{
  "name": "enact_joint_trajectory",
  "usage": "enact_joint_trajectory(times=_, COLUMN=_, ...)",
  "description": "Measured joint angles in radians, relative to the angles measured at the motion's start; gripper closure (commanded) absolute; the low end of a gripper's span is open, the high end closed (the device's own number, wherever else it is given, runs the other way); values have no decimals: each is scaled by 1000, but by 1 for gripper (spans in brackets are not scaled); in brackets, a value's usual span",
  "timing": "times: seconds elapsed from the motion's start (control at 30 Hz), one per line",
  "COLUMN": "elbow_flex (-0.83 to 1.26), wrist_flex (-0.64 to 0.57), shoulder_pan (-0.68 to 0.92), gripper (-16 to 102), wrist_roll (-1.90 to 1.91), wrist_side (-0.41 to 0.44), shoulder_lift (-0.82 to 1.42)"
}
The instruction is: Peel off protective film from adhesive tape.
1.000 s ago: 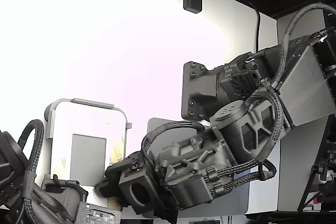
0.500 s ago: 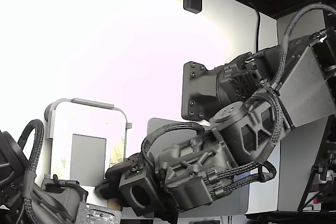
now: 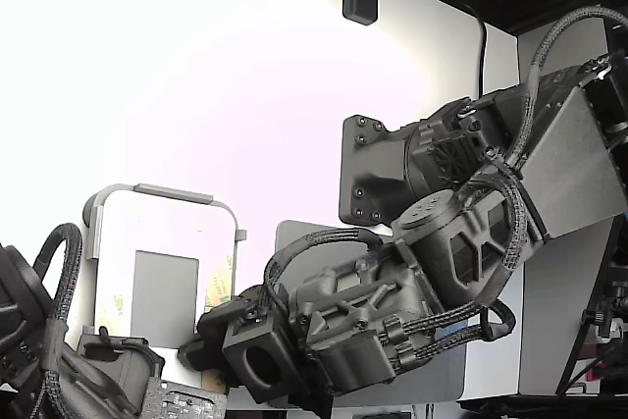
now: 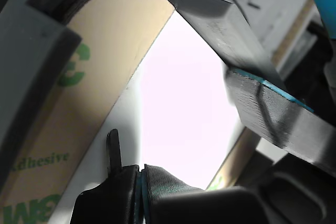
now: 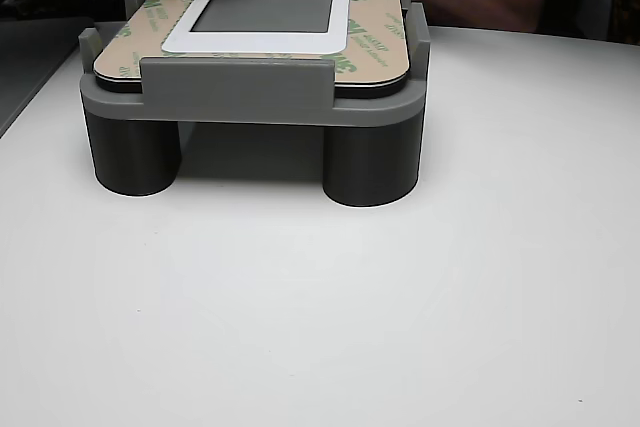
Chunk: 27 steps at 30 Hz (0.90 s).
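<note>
The gripper (image 4: pixel 137 174) hovers at the bottom of the wrist frame, fingers apparently pressed together and empty, though it's hard to tell. The protective film (image 4: pixel 79 108) lies flat along the left. Approach phase; next, catch an edge.

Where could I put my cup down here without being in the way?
The white table is bare in front of the grey fixture and on both sides of it. The far end is crowded: the tool works there at the protective film.
</note>
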Motion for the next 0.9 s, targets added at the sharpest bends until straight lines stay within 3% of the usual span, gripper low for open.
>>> enact_joint_trajectory(times=0.9, elbow_flex=5, wrist_flex=2, shoulder_pan=5, gripper=96, wrist_roll=8, wrist_side=5, shoulder_lift=-2)
